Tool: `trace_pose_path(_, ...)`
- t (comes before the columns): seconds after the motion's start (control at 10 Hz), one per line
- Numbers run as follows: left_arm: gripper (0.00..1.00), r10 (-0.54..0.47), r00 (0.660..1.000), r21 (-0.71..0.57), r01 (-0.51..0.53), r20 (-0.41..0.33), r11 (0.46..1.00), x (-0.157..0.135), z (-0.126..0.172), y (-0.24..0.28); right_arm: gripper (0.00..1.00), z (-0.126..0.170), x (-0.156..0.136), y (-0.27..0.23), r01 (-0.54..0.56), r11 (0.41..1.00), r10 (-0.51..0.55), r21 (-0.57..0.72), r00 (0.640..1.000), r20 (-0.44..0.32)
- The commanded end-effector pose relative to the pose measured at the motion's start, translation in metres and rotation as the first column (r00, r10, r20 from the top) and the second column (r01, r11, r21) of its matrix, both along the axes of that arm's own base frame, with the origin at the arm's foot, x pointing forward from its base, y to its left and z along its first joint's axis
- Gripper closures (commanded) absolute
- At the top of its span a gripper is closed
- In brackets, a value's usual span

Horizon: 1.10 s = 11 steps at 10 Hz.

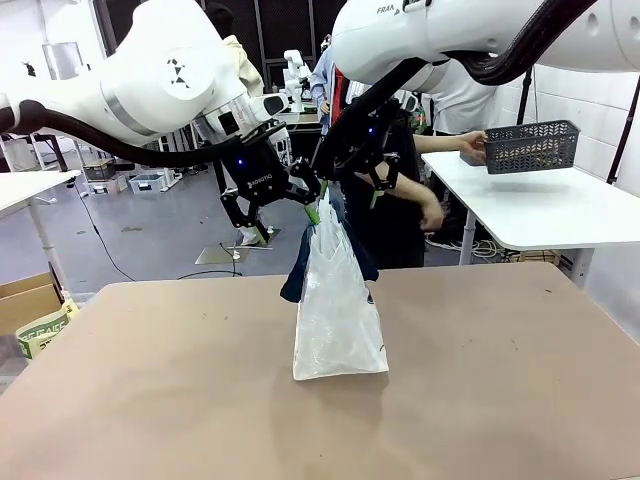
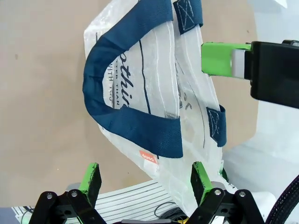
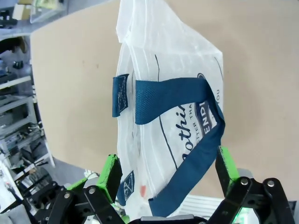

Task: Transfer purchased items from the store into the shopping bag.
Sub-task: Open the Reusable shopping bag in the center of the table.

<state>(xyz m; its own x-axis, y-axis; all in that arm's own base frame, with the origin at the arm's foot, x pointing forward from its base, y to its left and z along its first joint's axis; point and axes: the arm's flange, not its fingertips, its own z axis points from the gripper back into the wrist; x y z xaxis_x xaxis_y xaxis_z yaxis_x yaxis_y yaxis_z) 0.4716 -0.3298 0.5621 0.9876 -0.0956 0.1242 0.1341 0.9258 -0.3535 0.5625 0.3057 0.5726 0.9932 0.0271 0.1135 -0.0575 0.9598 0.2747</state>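
The clear plastic shopping bag (image 1: 338, 320) stands upright on the brown table (image 1: 500, 380), midway between its side edges and nearer the far edge. Its navy handles (image 2: 135, 130) flop over its side. The left gripper (image 2: 145, 179) and right gripper (image 3: 169, 171) hover at its top, jaws spread wide, the bag's top between the fingers, unclamped. Beyond the far edge, a person's hand (image 1: 470, 148) holds a dark lattice basket (image 1: 532, 146).
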Motion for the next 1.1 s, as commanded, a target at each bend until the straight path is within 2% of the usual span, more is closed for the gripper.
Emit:
trace_pose_path(0.0,0.0,-0.009,1.0,-0.028,0.009,-0.008,1.0,0.008,-0.009,0.003,0.0,0.001,0.002,-0.003,-0.01,1.0,0.011,0.016,0.999,-0.031)
trace_pose_path(0.4,0.0,0.009,0.999,-0.023,-0.01,-0.036,1.0,0.022,-0.027,0.005,0.0,-0.01,-0.009,-0.014,-0.047,0.999,0.047,-0.002,0.996,-0.081)
trace_pose_path(0.6,0.0,0.012,0.999,-0.016,-0.013,-0.038,1.0,0.025,-0.032,0.005,0.0,-0.023,-0.007,-0.014,-0.07,0.997,0.067,-0.021,0.991,-0.118)
trace_pose_path(1.0,0.0,0.004,0.999,-0.012,-0.004,-0.038,1.0,0.028,-0.033,0.003,0.0,-0.031,-0.002,-0.006,-0.117,0.992,0.109,-0.052,0.985,-0.135)
